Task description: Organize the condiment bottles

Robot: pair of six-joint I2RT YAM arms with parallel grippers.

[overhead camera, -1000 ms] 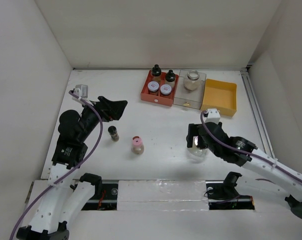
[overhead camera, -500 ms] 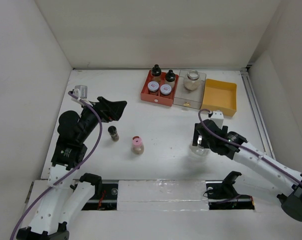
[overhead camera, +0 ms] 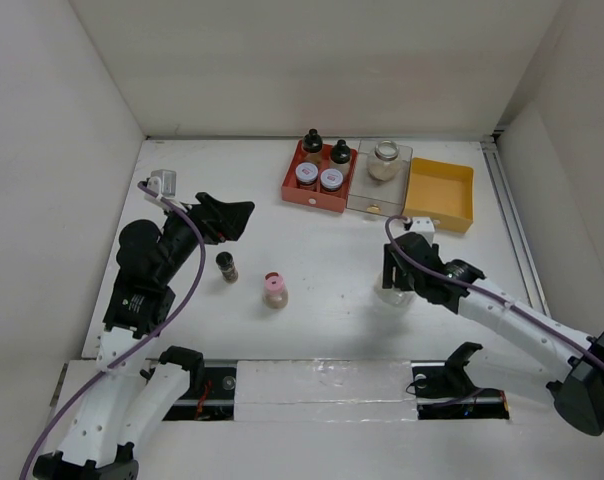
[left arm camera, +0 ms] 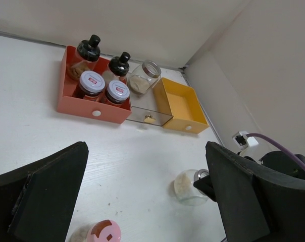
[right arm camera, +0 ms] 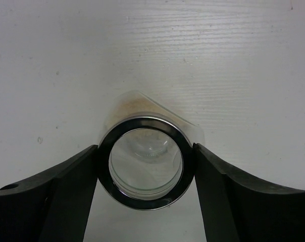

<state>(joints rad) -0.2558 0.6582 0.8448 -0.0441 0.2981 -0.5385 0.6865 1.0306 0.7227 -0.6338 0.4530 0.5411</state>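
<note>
My right gripper [right arm camera: 146,169] is shut on the metal-rimmed neck of a clear glass jar [right arm camera: 146,166], with a jaw touching each side. In the top view the right gripper [overhead camera: 396,276] and this jar [overhead camera: 392,296] are at the table's middle right. My left gripper [overhead camera: 228,216] is open and empty, above the dark slim shaker [overhead camera: 226,266]. The pink-capped bottle [overhead camera: 274,290] stands beside the shaker. Two black-capped bottles [overhead camera: 312,141] and two grey-lidded jars [overhead camera: 306,173] fill the red tray [overhead camera: 312,198]. A second glass jar [overhead camera: 386,160] stands in the clear tray [overhead camera: 374,205].
An orange tray [overhead camera: 439,192] sits to the right of the clear tray and holds nothing. White walls close the table at the back and on both sides. A metal rail [overhead camera: 512,215] runs along the right edge.
My right gripper has come down and closed on the glass jar. The left arm and the other bottles have not moved.
</note>
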